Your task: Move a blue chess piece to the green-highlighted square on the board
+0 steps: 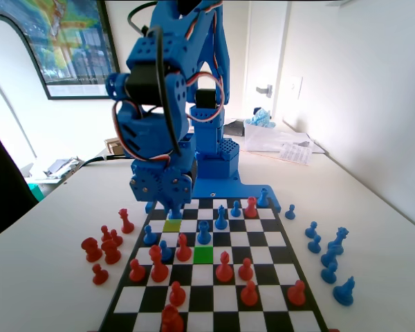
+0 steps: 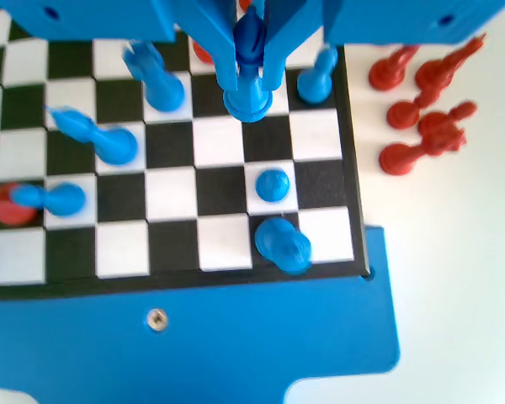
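The blue arm folds forward and down over the far left part of the flat black-and-white chequered board (image 1: 214, 290) in the fixed view, its two-finger hand (image 1: 174, 205) hanging low just behind the dull olive square (image 1: 171, 225). In the wrist view the hand (image 2: 248, 71) is clamped on a small short blue plastic pawn (image 2: 249, 88), jaws closed against its head, its flared base hanging over a white square; whether the base touches the board cannot be told. The bright green square (image 1: 203, 254) lies bare nearer the camera in the fixed view, a taller blue piece (image 1: 204, 233) just behind it. Red pieces (image 1: 105, 249) stand on the white counter (image 1: 380, 228) left of the board. The wrist view is blurred, and the hand's upper body is cut off at its top edge
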Robot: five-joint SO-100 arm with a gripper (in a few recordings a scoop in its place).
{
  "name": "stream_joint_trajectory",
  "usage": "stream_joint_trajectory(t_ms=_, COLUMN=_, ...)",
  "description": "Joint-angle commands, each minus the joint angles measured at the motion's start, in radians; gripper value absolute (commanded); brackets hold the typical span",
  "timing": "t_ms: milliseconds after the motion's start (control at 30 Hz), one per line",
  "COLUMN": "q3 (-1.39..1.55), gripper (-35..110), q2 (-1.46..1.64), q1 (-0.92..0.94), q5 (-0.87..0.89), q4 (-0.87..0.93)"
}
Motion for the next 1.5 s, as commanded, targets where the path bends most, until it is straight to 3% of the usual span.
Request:
stream_joint_trajectory(t_ms=0, q3=-0.100, gripper=1, q2=0.081, q1=-0.023, q5=0.038, q4=0.066)
stream_joint_trajectory(t_ms=567, q3=-0.302, gripper=1, q2=0.021, q1=-0.195, q5=0.270, q4=0.140)
stream_joint_trajectory(t_ms=1467, q3=-0.377, gripper=1, q2=-0.272, q1=-0.199, q5=0.276, q4=0.034)
